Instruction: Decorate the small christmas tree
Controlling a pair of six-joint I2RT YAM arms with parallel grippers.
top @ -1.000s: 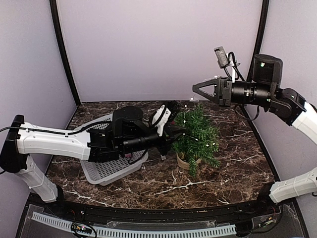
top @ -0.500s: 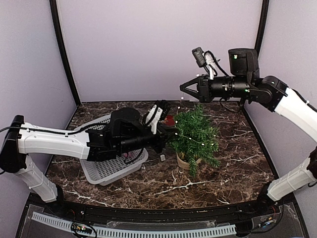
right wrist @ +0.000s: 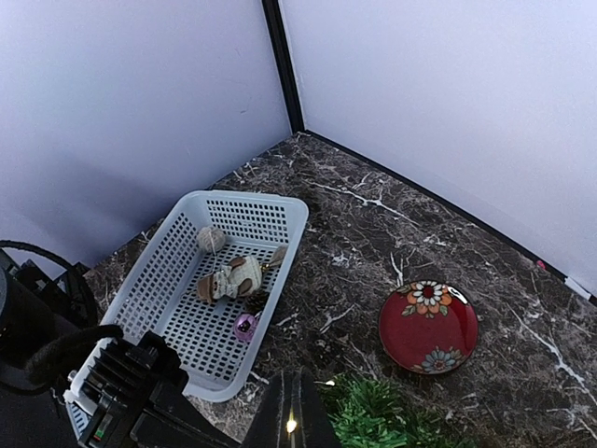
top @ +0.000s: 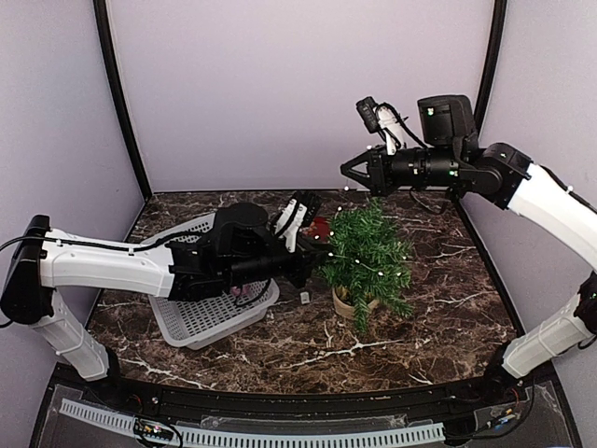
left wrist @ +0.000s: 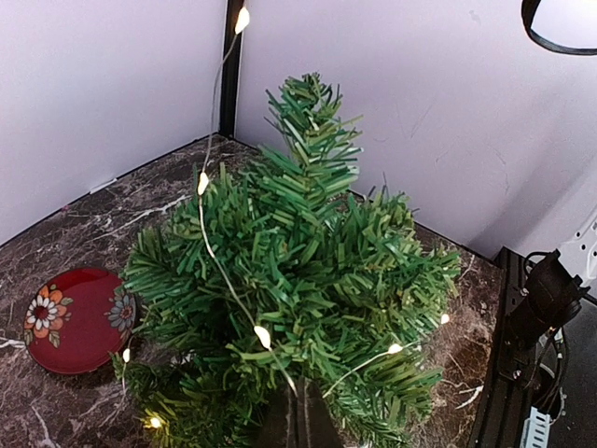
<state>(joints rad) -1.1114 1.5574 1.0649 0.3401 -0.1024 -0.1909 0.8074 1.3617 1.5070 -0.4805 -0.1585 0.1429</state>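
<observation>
Top external: right end effector (top: 343, 171), pinching light string (left wrist: 203, 183), hovers above small christmas tree (top: 368, 252).

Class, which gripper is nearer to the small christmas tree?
Left. The left gripper sits at the branches of the small christmas tree; the right gripper hangs above its top, apart.

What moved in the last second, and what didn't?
Right end effector, shut on the thin wire of fairy lights, swung left, high up by the top of the small green christmas tree. Left end effector shifted a little; tree and white perforated plastic basket stayed put.
</observation>
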